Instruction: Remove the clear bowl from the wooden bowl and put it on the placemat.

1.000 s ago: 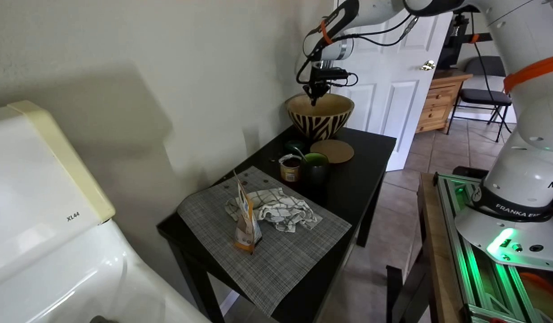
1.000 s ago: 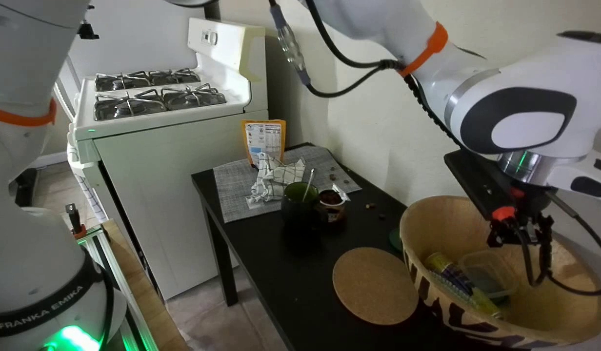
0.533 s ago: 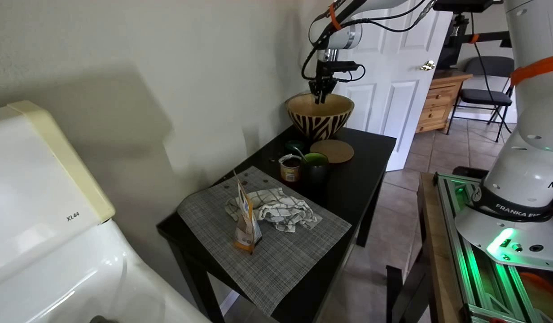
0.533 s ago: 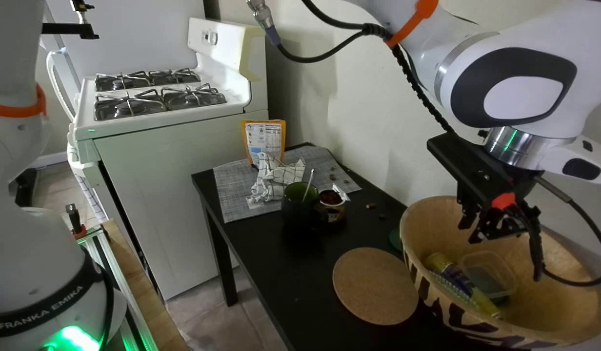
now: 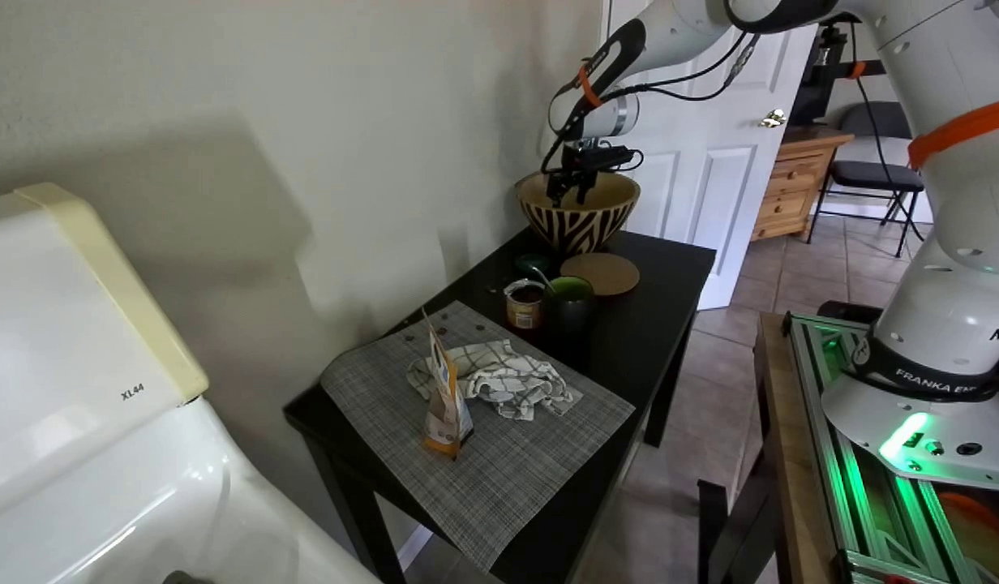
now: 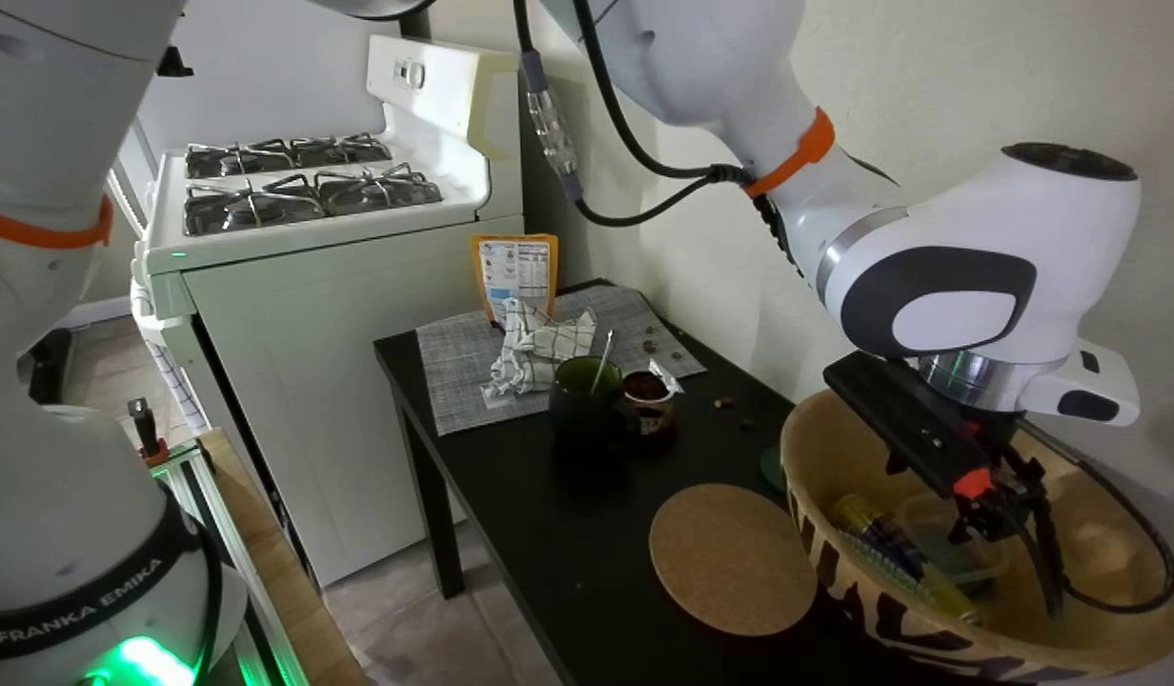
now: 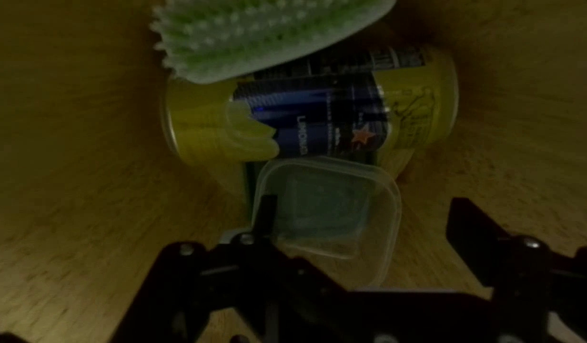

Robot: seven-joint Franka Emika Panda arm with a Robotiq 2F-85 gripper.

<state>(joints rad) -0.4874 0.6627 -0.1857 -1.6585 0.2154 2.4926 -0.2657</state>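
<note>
- Four things at least share the wooden bowl: the clear bowl, a drink can, a brush and something greenish in or under the clear bowl, can't tell which.
- Clear bowl sits low in the wooden bowl, mouth facing up in wrist view, rim right alongside the drink can; probably crowded on that side.
- Gripper reaches down inside the wooden bowl's rim, fingers well apart, nothing clamped. From-above approach makes sense: deep walls likely rule out coming in sideways.
- One fingertip overlaps the clear bowl's rim in wrist view; other is off past the opposite side. Whether the overlapping tip is above, inside or outside the wall: too dark to tell.
- Spacing suggests a pinch, across the whole bowl or on one wall (guess). Wall looks thin, may flex; light squeeze best.
- Step, judged: lining up the grasp. Lift not yet done.
- Risk: brush or drink can catching on the way up.
- Placemat holds a towel and snack bag; set-down spot likely has to avoid both.
</note>
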